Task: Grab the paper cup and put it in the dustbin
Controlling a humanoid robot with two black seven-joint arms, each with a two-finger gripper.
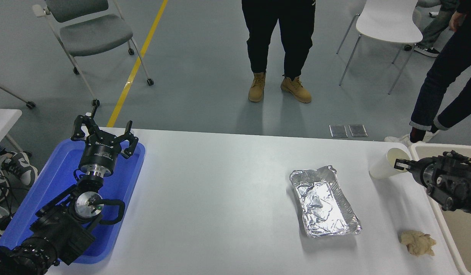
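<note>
my right tool [399, 165] reaching in from the right edge, pinching the tilted paper cup [384, 165] by its rim, left tool [104, 134] parked spread open over the blue tray [48, 183]

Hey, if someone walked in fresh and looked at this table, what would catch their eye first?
Probably the right tool at the table's far right, at the rim of the tilted paper cup just beside the beige dustbin. Next, the crinkled silver foil tray right of centre, and the bright blue tray at the left edge, where the left tool is parked, open.
</note>
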